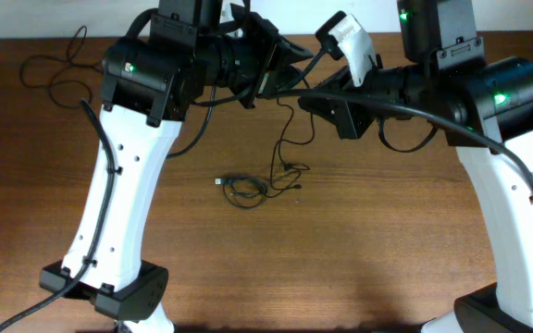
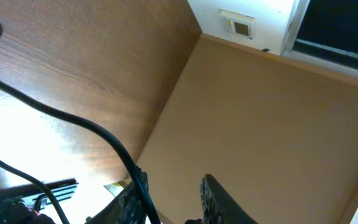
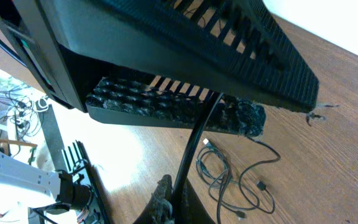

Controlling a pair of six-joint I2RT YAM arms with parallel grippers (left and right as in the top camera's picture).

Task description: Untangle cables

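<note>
The bench is dark brown wood. Past its edge my left wrist view shows a tan floor and a white wall with a small plate on it. Both arms reach in from the near corners, and their hands meet above the far middle of the bench. My right hand is clenched on one cable. In its wrist view the cable comes out of the fingertips at the bottom edge and runs straight up to the ribbed pad of the left hand above it. My left hand is released, its two fingers standing apart with floor showing between them. A black line lies against one finger, but I can't tell from here whether it is that same cable. From overhead, a thin strand hangs from where the hands meet down to the bench. There it joins a small loose bundle lying near the middle, between the two arms, with a silver plug at its left end. The right wrist view shows that bundle flat on the wood in slack loops. More cables lie in loose loops at the far left corner, well apart from the bundle.
</note>
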